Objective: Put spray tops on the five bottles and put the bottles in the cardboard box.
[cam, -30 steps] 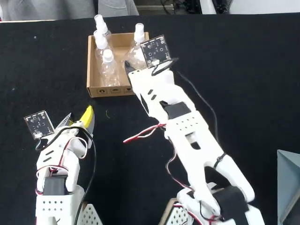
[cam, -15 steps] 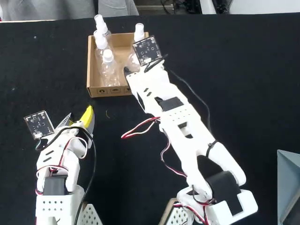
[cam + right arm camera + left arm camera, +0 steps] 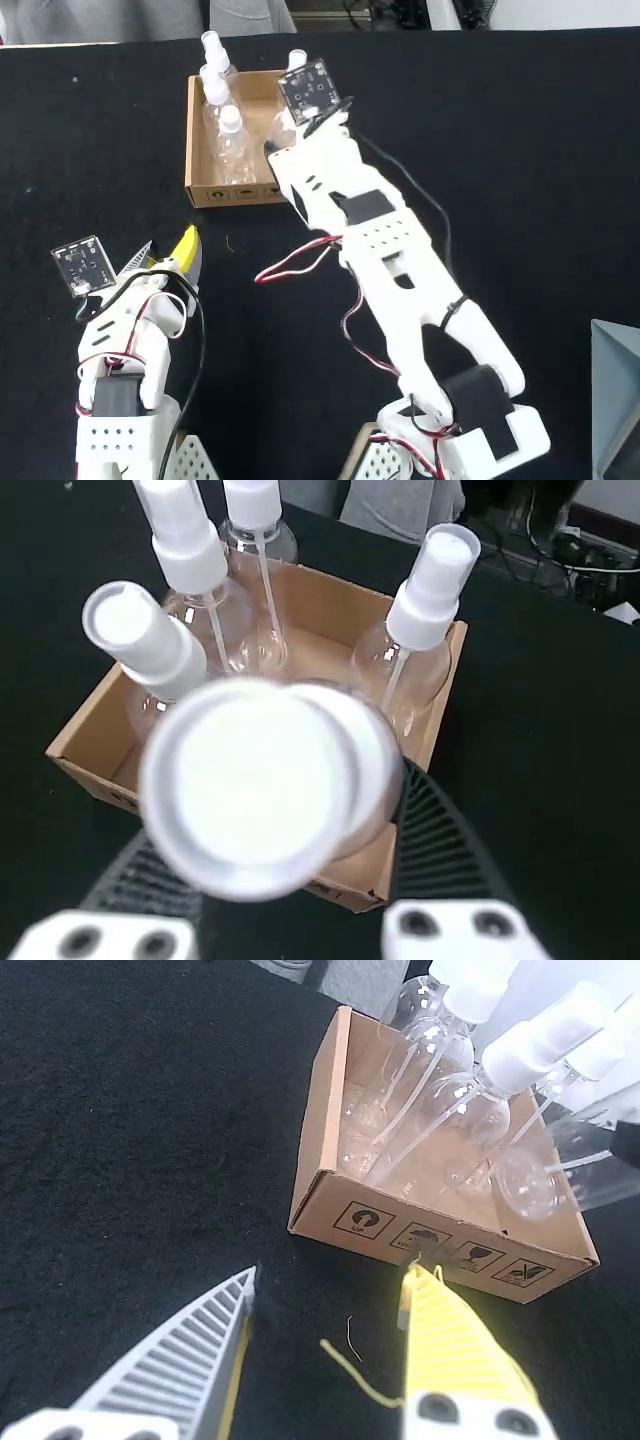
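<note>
Four clear plastic bottles with white spray tops [image 3: 420, 610] stand in the brown cardboard box [image 3: 235, 192], so I reckon we're on the last one. My right gripper [image 3: 275, 840] is clamped round the fifth capped bottle [image 3: 255, 780], arm stretched towards twelve o'clock, holding it above the box's five o'clock corner. My left gripper [image 3: 168, 245] sits at the box's seven o'clock, jaws apart, holding nothing.
</note>
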